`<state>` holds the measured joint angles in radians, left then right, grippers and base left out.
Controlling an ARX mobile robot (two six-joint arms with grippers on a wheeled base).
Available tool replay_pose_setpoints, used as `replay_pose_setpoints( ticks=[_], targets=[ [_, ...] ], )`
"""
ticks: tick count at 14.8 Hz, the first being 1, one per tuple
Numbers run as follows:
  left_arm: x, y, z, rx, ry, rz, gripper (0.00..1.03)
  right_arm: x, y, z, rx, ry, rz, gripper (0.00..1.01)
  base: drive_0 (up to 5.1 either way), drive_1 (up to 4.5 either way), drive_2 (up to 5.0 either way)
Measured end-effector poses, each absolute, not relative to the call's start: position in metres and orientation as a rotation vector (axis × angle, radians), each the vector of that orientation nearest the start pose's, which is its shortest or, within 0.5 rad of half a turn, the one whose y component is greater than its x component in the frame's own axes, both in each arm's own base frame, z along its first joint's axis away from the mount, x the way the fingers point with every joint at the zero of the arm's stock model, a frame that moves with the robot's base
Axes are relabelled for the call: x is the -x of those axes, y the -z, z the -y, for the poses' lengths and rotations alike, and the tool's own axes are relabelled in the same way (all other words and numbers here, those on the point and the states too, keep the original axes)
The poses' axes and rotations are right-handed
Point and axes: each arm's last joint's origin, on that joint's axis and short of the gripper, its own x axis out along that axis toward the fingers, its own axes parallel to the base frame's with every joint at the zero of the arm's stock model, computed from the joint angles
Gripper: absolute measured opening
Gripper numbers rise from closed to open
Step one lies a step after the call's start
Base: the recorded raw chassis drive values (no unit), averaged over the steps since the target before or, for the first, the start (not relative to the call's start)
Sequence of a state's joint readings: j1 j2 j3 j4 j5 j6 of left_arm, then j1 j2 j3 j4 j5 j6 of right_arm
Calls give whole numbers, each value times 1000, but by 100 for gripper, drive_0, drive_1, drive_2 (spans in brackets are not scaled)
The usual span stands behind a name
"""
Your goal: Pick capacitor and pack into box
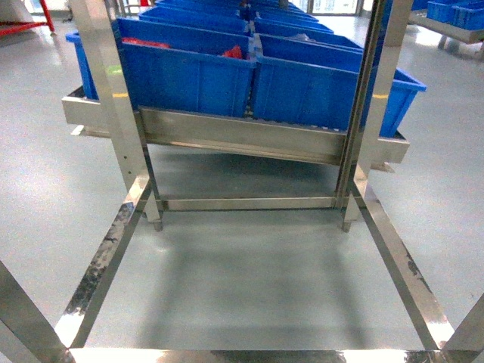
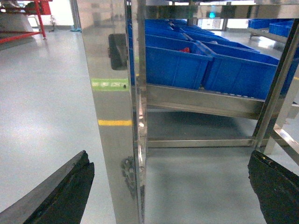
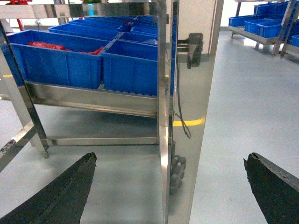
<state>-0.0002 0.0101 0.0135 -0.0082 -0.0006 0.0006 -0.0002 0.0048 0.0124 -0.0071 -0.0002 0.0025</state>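
Neither the capacitor nor the box is in view in any frame. In the left wrist view my left gripper (image 2: pixel 169 158) is open, its two dark fingers (image 2: pixel 60 193) spread wide on either side of a steel upright (image 2: pixel 114 116), holding nothing. My right gripper (image 3: pixel 170 156) is open too, its dark fingers (image 3: pixel 60 193) set far apart around another steel upright (image 3: pixel 187 116), with nothing between them. Neither gripper appears in the head view.
A steel rack (image 1: pixel 242 140) ahead carries large blue bins (image 1: pixel 189 72), one with red items (image 1: pixel 234 53) inside. Steel frame rails (image 1: pixel 102 265) border a patch of grey floor (image 1: pixel 249 280). More blue bins (image 3: pixel 261 23) stand on a rack at the far right.
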Motion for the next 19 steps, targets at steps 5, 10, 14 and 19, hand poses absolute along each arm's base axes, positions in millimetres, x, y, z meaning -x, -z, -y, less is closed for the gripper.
replay_pose_setpoints(
  ticks=[5,10,14,19],
  targets=[
    [-98,-167,0,-1,-2,-3,98,-97,-167,0,-2,0,3,98,0,0,0],
    [-98,-167,0,-1,-1,-1,98,-97,-167,0,-2,0,1,98,0,0,0],
    [-98,-167,0,-1,0,-1,98,-97,-167,0,-4,0,2,98,0,0,0],
    [-98,-167,0,0,-1,-1,98,-97,-167,0,-2,-1,2,98,0,0,0]
  ],
)
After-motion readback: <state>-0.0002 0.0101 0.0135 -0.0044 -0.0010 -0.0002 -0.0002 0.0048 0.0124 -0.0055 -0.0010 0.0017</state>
